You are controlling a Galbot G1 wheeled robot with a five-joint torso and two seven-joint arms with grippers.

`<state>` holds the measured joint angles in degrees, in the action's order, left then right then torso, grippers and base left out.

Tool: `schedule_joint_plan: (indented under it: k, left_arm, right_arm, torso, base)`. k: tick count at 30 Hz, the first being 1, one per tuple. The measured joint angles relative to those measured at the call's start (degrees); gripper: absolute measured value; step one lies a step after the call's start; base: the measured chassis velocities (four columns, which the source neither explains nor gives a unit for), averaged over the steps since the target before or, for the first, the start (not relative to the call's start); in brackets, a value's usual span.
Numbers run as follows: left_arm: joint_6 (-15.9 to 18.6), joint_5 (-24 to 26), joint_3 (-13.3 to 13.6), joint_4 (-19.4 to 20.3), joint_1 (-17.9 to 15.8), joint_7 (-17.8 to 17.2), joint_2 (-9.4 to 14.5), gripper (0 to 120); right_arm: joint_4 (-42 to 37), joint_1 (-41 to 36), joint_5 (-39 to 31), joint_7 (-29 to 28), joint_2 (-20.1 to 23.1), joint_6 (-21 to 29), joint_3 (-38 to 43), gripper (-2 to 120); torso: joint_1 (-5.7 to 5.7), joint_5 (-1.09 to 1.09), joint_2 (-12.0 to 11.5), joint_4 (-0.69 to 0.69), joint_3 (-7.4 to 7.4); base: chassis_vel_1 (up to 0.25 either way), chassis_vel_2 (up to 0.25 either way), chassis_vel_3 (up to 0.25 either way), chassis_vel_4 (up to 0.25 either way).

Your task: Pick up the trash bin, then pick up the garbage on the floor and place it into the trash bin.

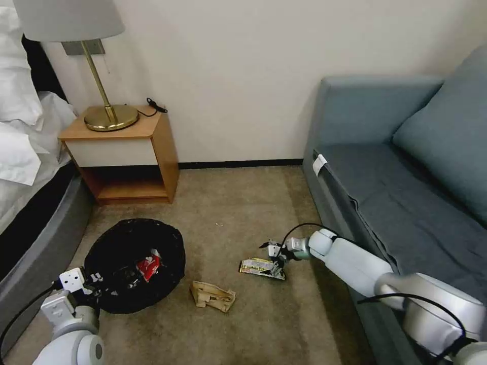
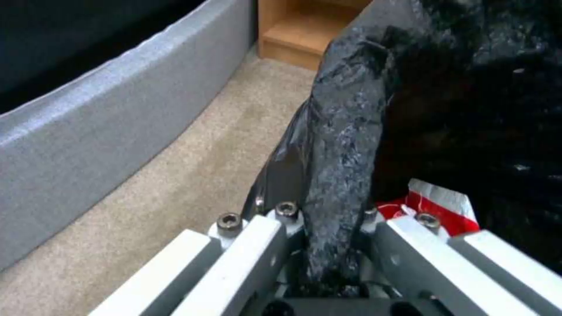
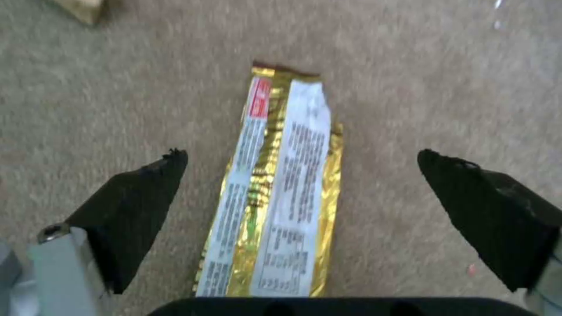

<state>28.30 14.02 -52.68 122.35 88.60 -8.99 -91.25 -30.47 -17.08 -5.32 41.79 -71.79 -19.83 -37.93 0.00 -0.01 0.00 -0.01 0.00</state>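
Observation:
The trash bin, its black bag folded over the rim, is held at its near rim by my left gripper, which is shut on the bagged edge. A red snack wrapper lies inside it. On the beige carpet floor a flat gold-and-white wrapper lies directly under my right gripper. In the right wrist view the open fingers straddle this wrapper without touching it. A crumpled tan paper packet lies between bin and wrapper.
A blue-grey sofa borders the right side, close to my right arm. A grey bed base runs along the left, beside the bin. A wooden nightstand with a brass lamp stands against the back wall.

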Motion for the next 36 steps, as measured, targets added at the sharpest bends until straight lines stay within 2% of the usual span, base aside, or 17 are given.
schedule_joint_plan:
  k: [6, 16, 36]
  left_arm:
    - [-0.1, 0.0, 0.0, -0.2, 0.0, 0.1, 0.1, 1]
    - [-0.1, 0.1, 0.1, -0.1, 0.0, 0.1, 0.3, 1]
    - [-0.7, 0.3, -0.2, 0.8, 0.8, 0.1, 0.2, 1]
  right_arm:
    - [5.2, 0.0, 3.3, -0.4, -2.8, -0.9, 2.5, 100]
    - [9.8, -0.1, 6.5, -1.5, -4.4, -0.8, 4.8, 100]
    - [11.3, -2.3, 8.5, -3.7, -5.4, -0.3, 5.9, 100]
  torso:
    - [0.00, 0.01, 0.0, 0.01, 0.00]
    - [0.00, 0.01, 0.0, 0.01, 0.00]
    - [0.00, 0.01, 0.0, 0.01, 0.00]
  base:
    - [0.000, 0.000, 0.000, 0.000]
    - [0.000, 0.000, 0.000, 0.000]
    - [0.000, 0.000, 0.000, 0.000]
